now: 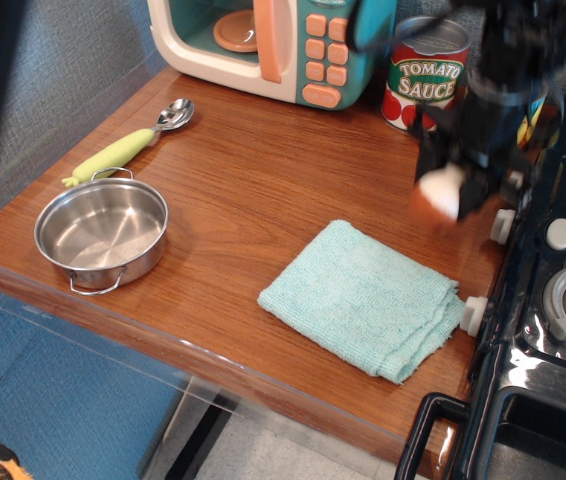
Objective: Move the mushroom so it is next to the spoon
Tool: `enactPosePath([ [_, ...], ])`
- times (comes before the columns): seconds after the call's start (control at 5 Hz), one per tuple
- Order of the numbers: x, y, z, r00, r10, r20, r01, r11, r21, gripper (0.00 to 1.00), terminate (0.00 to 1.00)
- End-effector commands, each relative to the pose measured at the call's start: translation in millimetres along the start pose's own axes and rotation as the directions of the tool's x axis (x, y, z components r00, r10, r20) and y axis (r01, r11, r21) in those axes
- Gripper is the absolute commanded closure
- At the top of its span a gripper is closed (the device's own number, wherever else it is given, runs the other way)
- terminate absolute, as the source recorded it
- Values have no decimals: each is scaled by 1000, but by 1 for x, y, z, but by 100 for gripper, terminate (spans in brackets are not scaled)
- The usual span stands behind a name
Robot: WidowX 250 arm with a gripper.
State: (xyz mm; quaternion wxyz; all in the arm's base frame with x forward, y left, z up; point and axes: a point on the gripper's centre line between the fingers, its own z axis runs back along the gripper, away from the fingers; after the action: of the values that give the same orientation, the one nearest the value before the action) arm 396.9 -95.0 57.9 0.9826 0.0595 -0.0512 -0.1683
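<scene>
The mushroom (pixel 437 197), cream stem and reddish-brown cap, is blurred by motion and sits between the fingers of my gripper (pixel 455 190), lifted just above the wooden table at the right, above the teal cloth. The gripper is shut on it. The spoon (pixel 133 143), silver bowl and yellow-green handle, lies far off at the table's back left, beside the steel pan.
A round steel pan (pixel 101 233) sits front left. A folded teal cloth (pixel 363 297) lies right of centre. A toy microwave (pixel 268 45) and a tomato sauce can (pixel 423 75) stand at the back. A black toy stove (pixel 553 300) borders the right edge.
</scene>
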Motion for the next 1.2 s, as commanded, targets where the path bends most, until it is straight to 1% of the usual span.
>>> enactPosePath([
  [0.0, -38, 96, 41, 967, 233, 101, -233, 972, -15, 100, 0],
  [0.2, -59, 127, 26, 962, 268, 61, -268, 963, -10, 100, 0],
  [0.4, -76, 148, 15, 954, 298, 34, -298, 955, 2, 100, 0],
  [0.6, -89, 167, 8, 944, 330, 18, -330, 944, 20, 100, 0],
  [0.8, -93, 178, 9, 939, 344, 28, -345, 938, 33, 100, 0],
  [1.0, -91, 181, 11, 940, 340, 25, -341, 940, 26, 0, 0],
])
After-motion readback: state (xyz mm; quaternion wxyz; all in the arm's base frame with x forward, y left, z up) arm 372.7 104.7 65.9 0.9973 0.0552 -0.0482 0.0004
